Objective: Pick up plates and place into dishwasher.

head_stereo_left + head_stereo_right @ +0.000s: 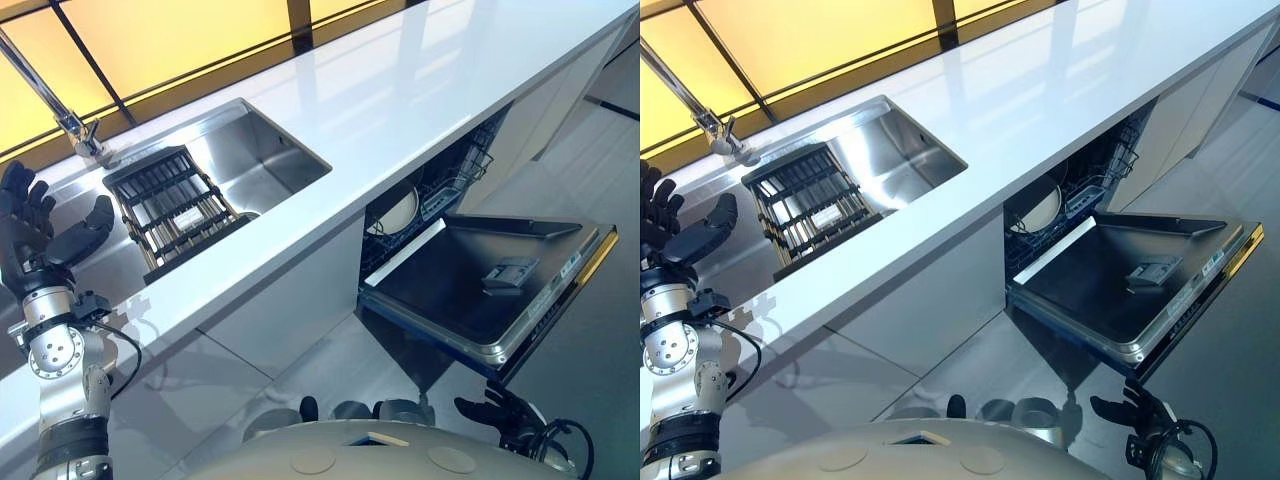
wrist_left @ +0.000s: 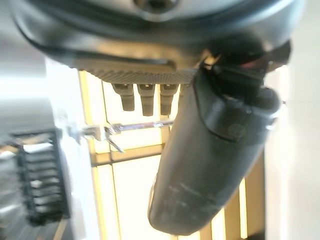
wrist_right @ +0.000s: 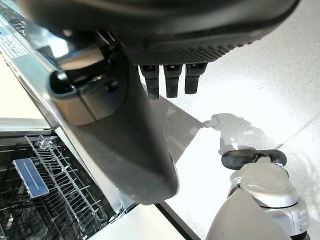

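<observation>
Looking down from the head camera, I have the white tabletop (image 1: 420, 90) running from lower left to upper right, with the steel sink (image 1: 255, 150) set into it at upper left and a tap (image 1: 75, 125) behind it. A black rack (image 1: 175, 205) lies in the sink's left part; I see no plates in it.

My left hand (image 1: 45, 235) is raised at the left edge, beside the sink, fingers straight and spread, thumb out, holding nothing. Its wrist view agrees: thumb (image 2: 215, 160) extended, fingertips (image 2: 150, 100) loose, with the tap and rack beyond.

Right of centre the dishwasher (image 1: 430, 215) is open, its door (image 1: 490, 285) dropped flat toward the lower right. One white plate (image 1: 400, 210) stands on edge in the lower basket (image 1: 455, 175), just inside the opening.

My right hand (image 1: 495, 410) hangs low at the bottom right, below the door's edge, apart from it. Its wrist view shows thumb (image 3: 130, 145) and fingertips (image 3: 172, 80) relaxed over bare floor (image 3: 260, 100), empty, the basket to one side.
</observation>
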Controlling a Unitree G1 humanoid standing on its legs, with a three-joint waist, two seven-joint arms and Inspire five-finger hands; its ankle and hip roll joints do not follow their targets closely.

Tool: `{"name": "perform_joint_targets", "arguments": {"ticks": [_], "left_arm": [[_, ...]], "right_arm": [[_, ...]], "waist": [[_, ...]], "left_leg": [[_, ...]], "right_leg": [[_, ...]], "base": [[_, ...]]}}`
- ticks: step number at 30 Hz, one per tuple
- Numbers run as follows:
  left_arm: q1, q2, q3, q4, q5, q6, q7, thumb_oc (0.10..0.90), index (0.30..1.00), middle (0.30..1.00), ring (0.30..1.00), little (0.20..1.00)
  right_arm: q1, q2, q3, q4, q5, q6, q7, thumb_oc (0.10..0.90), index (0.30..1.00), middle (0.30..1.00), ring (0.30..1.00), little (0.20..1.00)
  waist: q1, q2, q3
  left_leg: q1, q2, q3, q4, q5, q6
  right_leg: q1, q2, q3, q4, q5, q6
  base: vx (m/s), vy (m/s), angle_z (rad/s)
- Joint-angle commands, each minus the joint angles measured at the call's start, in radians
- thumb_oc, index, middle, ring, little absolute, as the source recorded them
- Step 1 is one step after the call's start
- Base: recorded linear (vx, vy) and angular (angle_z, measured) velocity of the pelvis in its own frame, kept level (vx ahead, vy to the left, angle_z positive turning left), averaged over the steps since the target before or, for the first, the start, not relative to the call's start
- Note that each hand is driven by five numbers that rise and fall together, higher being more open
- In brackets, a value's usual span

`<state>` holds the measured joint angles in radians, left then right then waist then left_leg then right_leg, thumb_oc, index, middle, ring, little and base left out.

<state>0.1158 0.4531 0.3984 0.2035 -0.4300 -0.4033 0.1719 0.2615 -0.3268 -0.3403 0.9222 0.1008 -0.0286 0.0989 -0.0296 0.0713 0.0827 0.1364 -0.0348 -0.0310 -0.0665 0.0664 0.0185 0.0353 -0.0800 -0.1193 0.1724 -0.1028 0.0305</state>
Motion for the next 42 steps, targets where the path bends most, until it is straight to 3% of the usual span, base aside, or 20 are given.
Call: {"name": "perform_joint_targets", "arguments": {"ticks": [1,9,15,21,27,30,36,39,42], "left_arm": [[-0.136,0.136,0.045,-0.072,0.044,-0.037,0.018,0.8,0.9,0.9,0.9,0.9],[-0.188,0.187,0.037,-0.027,0.071,0.014,0.008,0.8,0.9,0.9,0.9,0.9],[-0.237,0.248,0.027,0.071,0.064,0.027,0.032,0.8,0.9,0.9,0.9,0.9],[-0.236,0.267,0.048,0.14,0.02,0.033,-0.007,0.8,0.9,0.9,0.9,0.9],[-0.231,0.281,0.049,0.182,0.004,0.039,-0.013,0.8,0.9,0.9,0.9,0.9],[-0.225,0.286,0.054,0.173,0.018,0.057,-0.024,0.8,0.9,0.9,0.9,0.9],[-0.157,0.354,0.061,0.249,0.208,0.129,-0.039,0.8,0.9,0.9,0.9,0.9],[-0.112,0.4,0.047,0.318,0.371,0.187,-0.046,0.8,0.9,0.9,0.9,0.9],[-0.075,0.432,0.034,0.369,0.442,0.203,-0.067,0.8,0.9,0.9,0.9,0.9]], "right_arm": [[-0.087,-0.031,-0.06,-0.007,0.043,-0.072,-0.045,0.8,0.9,0.9,0.9,0.9],[-0.093,-0.038,-0.094,-0.005,0.025,-0.08,-0.098,0.8,0.9,0.9,0.9,0.9],[-0.129,-0.075,-0.163,-0.091,0.099,-0.174,-0.26,0.8,0.9,0.9,0.9,0.9],[-0.14,-0.087,-0.202,-0.249,0.156,-0.233,-0.324,0.8,0.9,0.9,0.9,0.9],[-0.162,-0.136,-0.297,-0.246,0.401,-0.246,-0.303,0.8,0.9,0.9,0.9,0.9],[-0.159,-0.149,-0.327,-0.197,0.413,-0.292,-0.301,0.8,0.9,0.9,0.9,0.9],[-0.123,-0.166,-0.334,-0.154,0.379,-0.327,-0.291,0.8,0.9,0.9,0.9,0.9],[-0.114,-0.171,-0.327,-0.149,0.384,-0.326,-0.28,0.8,0.9,0.9,0.9,0.9],[-0.116,-0.174,-0.315,-0.149,0.395,-0.335,-0.276,0.8,0.9,0.9,0.9,0.9]], "waist": [[-0.024,0.008,-0.042],[-0.035,0.003,-0.065],[-0.047,0.008,-0.06],[-0.061,0.009,-0.05],[-0.064,0.002,-0.02],[-0.06,-0.004,-0.012],[-0.06,-0.008,-0.017],[-0.059,-0.003,-0.01],[-0.053,-0.001,0.001]], "left_leg": [[0.009,-0.068,0.044,0.037,-0.124,0.04],[0.03,-0.069,0.059,0.032,-0.144,0.042],[0.031,-0.063,0.083,0.013,-0.148,0.046],[0.025,-0.061,0.101,0.025,-0.159,0.05],[0.0,-0.063,0.108,0.059,-0.171,0.057],[-0.003,-0.064,0.114,0.059,-0.172,0.063],[0.007,-0.068,0.136,0.059,-0.173,0.074],[0.002,-0.073,0.134,0.074,-0.181,0.082],[-0.008,-0.076,0.134,0.083,-0.178,0.085]], "right_leg": [[0.006,0.042,-0.002,-0.031,0.02,0.026],[0.021,0.037,0.015,-0.07,0.032,0.04],[0.004,0.037,0.025,-0.105,0.053,0.057],[-0.013,0.04,0.041,-0.095,0.052,0.062],[-0.038,0.04,0.05,-0.076,0.031,0.057],[-0.049,0.037,0.045,-0.068,0.037,0.063],[-0.056,0.028,0.038,-0.058,0.054,0.074],[-0.063,0.022,0.037,-0.044,0.049,0.08],[-0.067,0.022,0.034,-0.042,0.055,0.081]], "base": [[-0.01,0.038,-0.15],[-0.02,0.039,-0.06],[-0.03,0.037,-0.09],[0.04,0.043,-0.11],[0.05,0.074,-0.01],[0.02,0.025,-0.01],[0.09,0.033,-0.03],[0.04,0.038,-0.07],[0.0,0.0,0.0]]}}
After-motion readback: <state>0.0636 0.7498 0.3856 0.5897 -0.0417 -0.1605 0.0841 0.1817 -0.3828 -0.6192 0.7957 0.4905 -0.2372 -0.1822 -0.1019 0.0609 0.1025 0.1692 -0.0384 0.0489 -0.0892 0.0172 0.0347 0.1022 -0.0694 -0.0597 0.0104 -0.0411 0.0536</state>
